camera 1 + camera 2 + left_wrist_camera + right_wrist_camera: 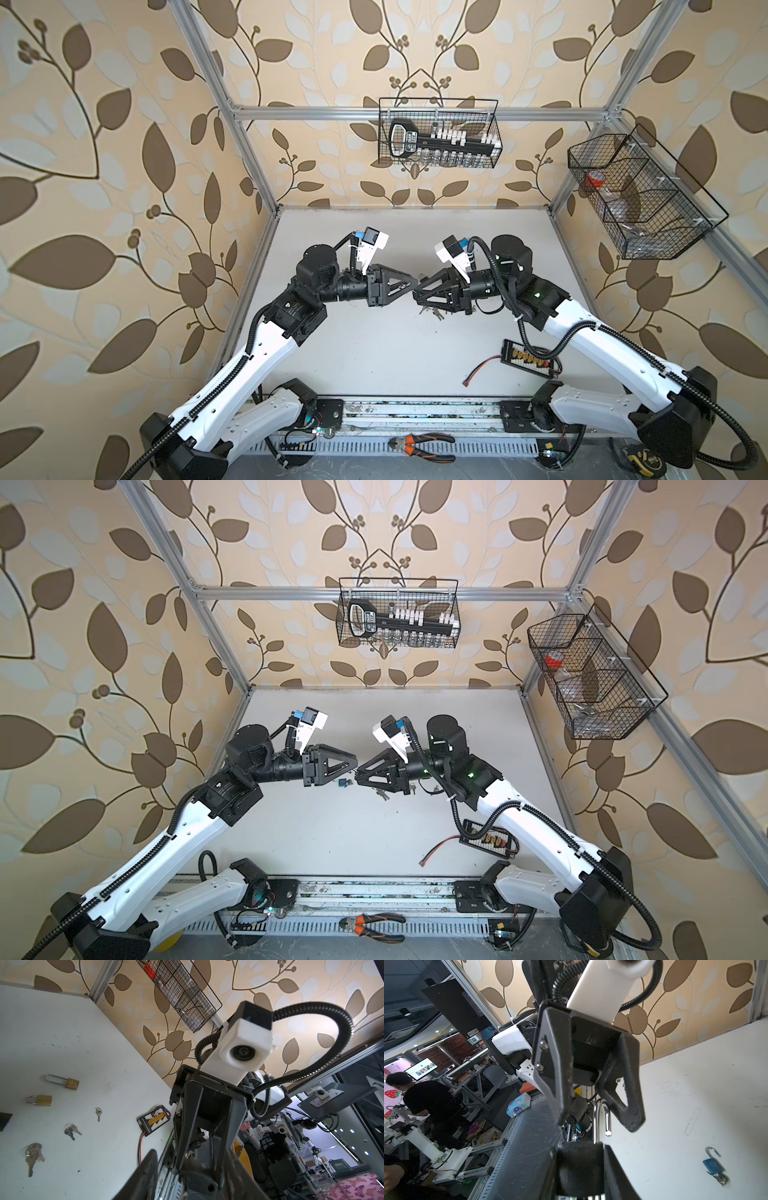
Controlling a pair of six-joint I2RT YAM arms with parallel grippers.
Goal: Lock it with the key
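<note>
In the right wrist view my right gripper (580, 1147) is shut on the dark body of a padlock (579, 1167), held above the table. The padlock's silver shackle (601, 1120) stands open. My left gripper (598, 1124) faces it, open, with a finger on each side of the shackle and no visible contact. In both top views the two grippers meet tip to tip over the middle of the table (415, 286) (415, 296). Loose keys (33, 1155) (71, 1131) lie on the table. Whether a key sits in the held padlock is hidden.
A blue padlock (713, 1164) with an open shackle and keys hanging from it lies on the table. Two brass padlocks (71, 1083) (42, 1100) lie further off. A connector board with wires (530, 357) sits near the right arm. Pliers (419, 442) lie on the front rail. Wire baskets (438, 133) (640, 195) hang on the walls.
</note>
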